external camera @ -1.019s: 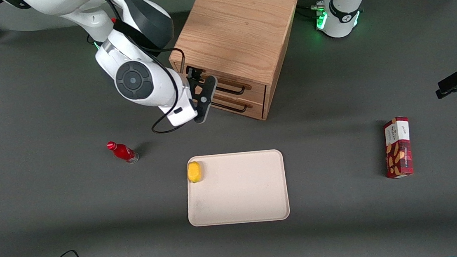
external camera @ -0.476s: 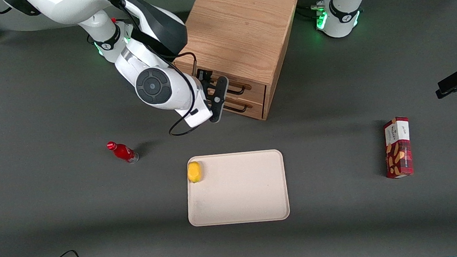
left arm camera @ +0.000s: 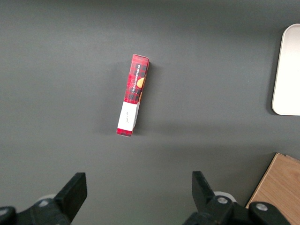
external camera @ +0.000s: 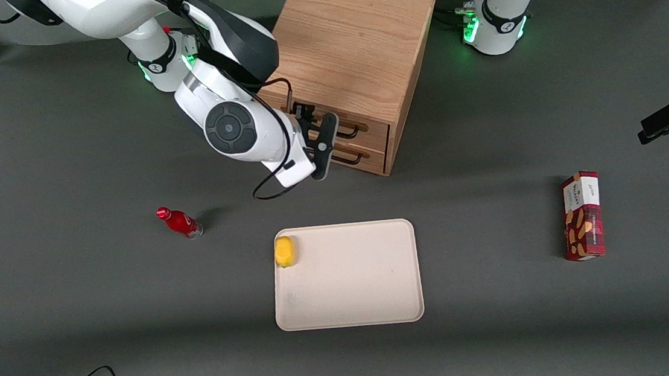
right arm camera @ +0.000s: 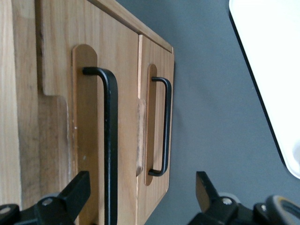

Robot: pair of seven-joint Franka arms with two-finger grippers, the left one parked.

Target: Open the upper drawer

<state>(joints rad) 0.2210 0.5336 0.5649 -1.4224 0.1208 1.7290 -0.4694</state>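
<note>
Upper drawer (external camera: 359, 126) is shut, flush in the face of the wooden cabinet (external camera: 352, 41), which sits at about twelve o'clock from the cream tray (external camera: 402, 267) and farther from the front camera than it. Working near to far: the tray with a yellow item (external camera: 284, 251) at its edge, a red bottle (external camera: 180, 222) toward the working arm's end of the table, a red snack box (external camera: 583, 215) toward the parked arm's end, then the cabinet.

I have the gripper (external camera: 320, 147) right in front of the drawer faces, fingers spread wide and holding nothing. In the wrist view the two fingers (right arm camera: 70, 194) straddle the cabinet front, with the upper drawer's black bar handle (right arm camera: 110, 140) running between them toward the camera.

To do this step well, I judge I should centre the open fingers on the upper bar, not the lower drawer's handle (right arm camera: 165, 126) just beside it, ease in until the bar sits between the pads, close, then pull straight out along the drawer's travel.

The drawer faces roughly seven o'clock in the front view. Its long axis, like the bar's, runs across the cabinet face from about ten to four o'clock.
</note>
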